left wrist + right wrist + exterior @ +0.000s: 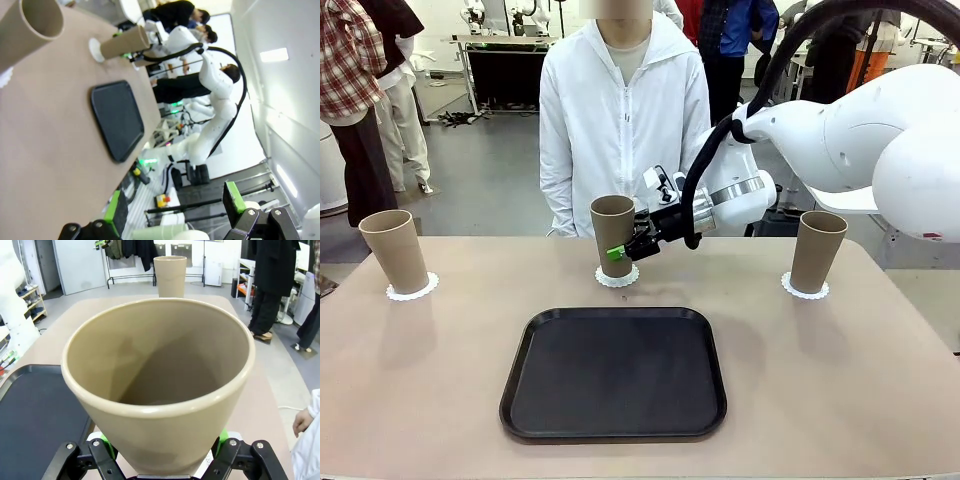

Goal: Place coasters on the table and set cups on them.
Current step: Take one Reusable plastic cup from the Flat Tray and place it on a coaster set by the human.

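Three tan cups are seen at the beige table (880, 380), two standing on and the middle one held just above a white lacy coaster. The middle cup (612, 233) is gripped low on its body by the right gripper (625, 252), whose jaws are clenched on it; the cup is held upright just above the middle coaster (617, 277), just beyond the black tray (614, 373). In the right wrist view the same cup (160, 385) is seen between the green pads (100, 442). The left cup (395, 250) is seen on its coaster (412, 290) near the table's left edge, and the right cup (818, 250) on its coaster (805, 290). A person in a white jacket (620, 130) is seated behind the middle cup. The left gripper (175, 212) is held off the table's edge with its jaws spread apart and nothing between them.
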### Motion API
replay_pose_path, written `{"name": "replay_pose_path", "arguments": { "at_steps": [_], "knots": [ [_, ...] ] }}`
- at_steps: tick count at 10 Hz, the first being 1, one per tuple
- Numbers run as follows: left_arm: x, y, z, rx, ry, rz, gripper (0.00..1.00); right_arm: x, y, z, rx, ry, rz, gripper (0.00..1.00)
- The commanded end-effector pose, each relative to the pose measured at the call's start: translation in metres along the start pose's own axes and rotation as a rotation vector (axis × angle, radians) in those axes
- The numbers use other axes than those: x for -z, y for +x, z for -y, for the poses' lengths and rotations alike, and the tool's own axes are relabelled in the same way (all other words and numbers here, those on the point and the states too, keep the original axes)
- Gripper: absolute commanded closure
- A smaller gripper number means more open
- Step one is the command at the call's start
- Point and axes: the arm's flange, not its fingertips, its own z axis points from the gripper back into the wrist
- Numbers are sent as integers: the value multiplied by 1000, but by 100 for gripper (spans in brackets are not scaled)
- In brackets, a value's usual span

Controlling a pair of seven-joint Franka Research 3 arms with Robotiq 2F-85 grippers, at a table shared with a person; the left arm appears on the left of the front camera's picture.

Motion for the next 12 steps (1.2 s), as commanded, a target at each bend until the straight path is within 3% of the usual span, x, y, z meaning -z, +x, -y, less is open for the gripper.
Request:
{"name": "replay_pose_path", "arguments": {
  "at_steps": [1,7,9,12],
  "knots": [
    [-1,0,2,4,-6,6,0,1,-5,16,11,21,-14,17],
    [-1,0,2,4,-6,6,0,3,-15,26,46,43,-2,17],
    [-1,0,2,4,-6,6,0,2,-17,26,55,48,-11,0],
    [-1,0,2,4,-6,6,0,1,-17,24,71,54,-29,0]
  ]
}}
